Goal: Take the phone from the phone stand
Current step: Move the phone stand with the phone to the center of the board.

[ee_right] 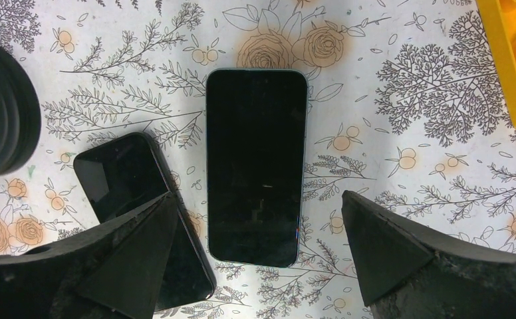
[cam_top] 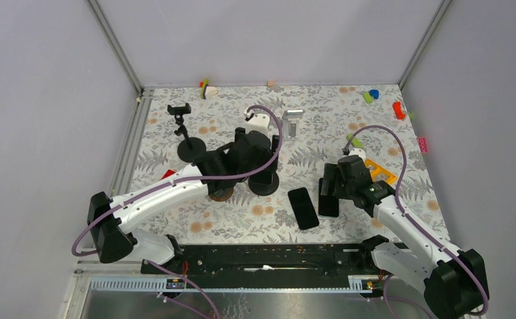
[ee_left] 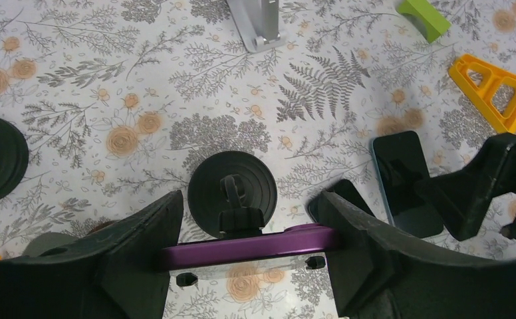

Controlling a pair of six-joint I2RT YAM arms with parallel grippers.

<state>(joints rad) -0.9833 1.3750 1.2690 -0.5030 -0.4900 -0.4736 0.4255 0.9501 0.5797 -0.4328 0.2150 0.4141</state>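
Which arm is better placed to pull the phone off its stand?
Left: the left pincer grips both ends of the purple phone on the phone stand. The right pincer hangs open over a dark phone lying flat.

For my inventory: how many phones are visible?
3: a purple phone in the stand, gripped by the left gripper; two black phones flat under the right gripper. Others may be hidden.

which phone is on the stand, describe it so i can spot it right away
Find the left arm's tool near the middle of the floral table. Between its fingers, a black round-based stand clamps the purple phone edge-up. The two dark phones lie flat on the table; only this one is purple and raised.
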